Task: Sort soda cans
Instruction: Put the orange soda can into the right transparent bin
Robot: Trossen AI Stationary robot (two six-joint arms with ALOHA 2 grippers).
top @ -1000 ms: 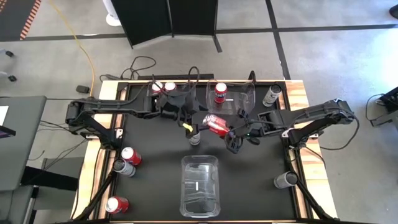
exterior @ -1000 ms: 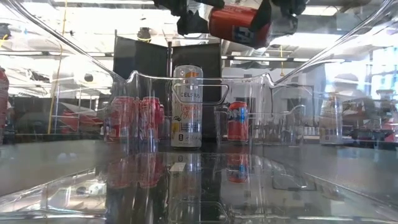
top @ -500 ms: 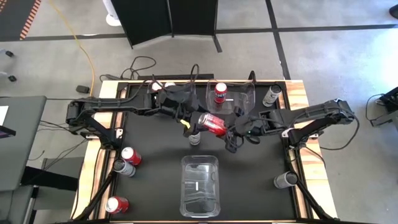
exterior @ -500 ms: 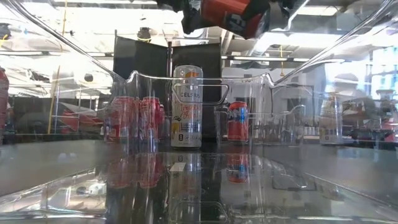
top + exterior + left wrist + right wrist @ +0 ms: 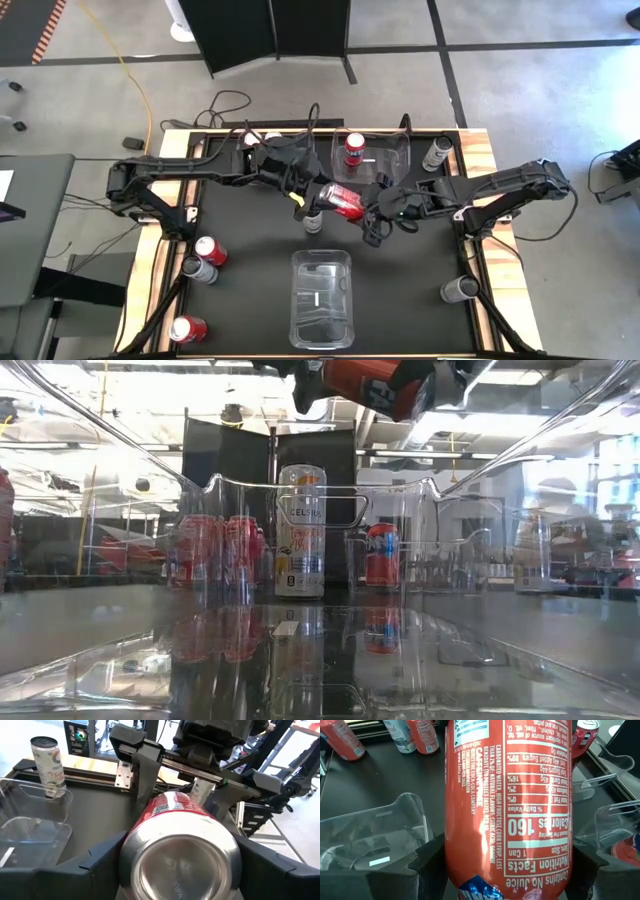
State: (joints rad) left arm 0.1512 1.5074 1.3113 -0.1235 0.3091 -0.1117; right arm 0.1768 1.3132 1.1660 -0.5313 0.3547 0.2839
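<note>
Since a second ago the red can (image 5: 341,199) has travelled a little left above the table's middle, carried lying on its side, and the left gripper (image 5: 308,196) has closed in on its end. Now both grippers are on it: the right gripper (image 5: 368,205) pinches the can's body between its dark, flat-faced fingers (image 5: 422,865), the printed nutrition label turned toward its wrist camera, while the left gripper's fingers (image 5: 100,865) press against either side of the can near its dished silver base. In the low view the can (image 5: 375,380) hangs high, tilted, well clear of the black tabletop.

Below it stands a tall silver can (image 5: 313,222), upright. A clear, glossy plastic bin (image 5: 370,158) at the far side holds one red can (image 5: 353,148); a second clear bin (image 5: 321,297) sits near the front edge. More cans stand at the left front (image 5: 208,250) and right edges (image 5: 459,289).
</note>
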